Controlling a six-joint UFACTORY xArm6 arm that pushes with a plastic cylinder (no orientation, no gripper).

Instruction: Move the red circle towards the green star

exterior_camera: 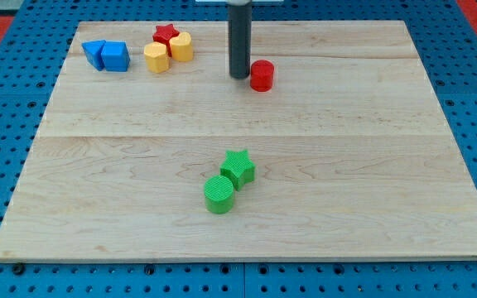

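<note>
We are seeing the red circle sitting near the desk's top centre, well apart from the green star lying below it, toward the view's bottom. My tip is resting just beside the circle's left. There are no jaws showing. A green circle is touching the star. A red star, two yellow blocks and two blue blocks are clustering top left.

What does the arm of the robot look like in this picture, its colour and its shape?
Only the rod shows: a straight, smooth cylinder, dark grey to black, with no cables or markings visible. A pale part caps it at the view's top edge. My tip is blunt and flat, and stands just to the view's left of the red circle.
</note>
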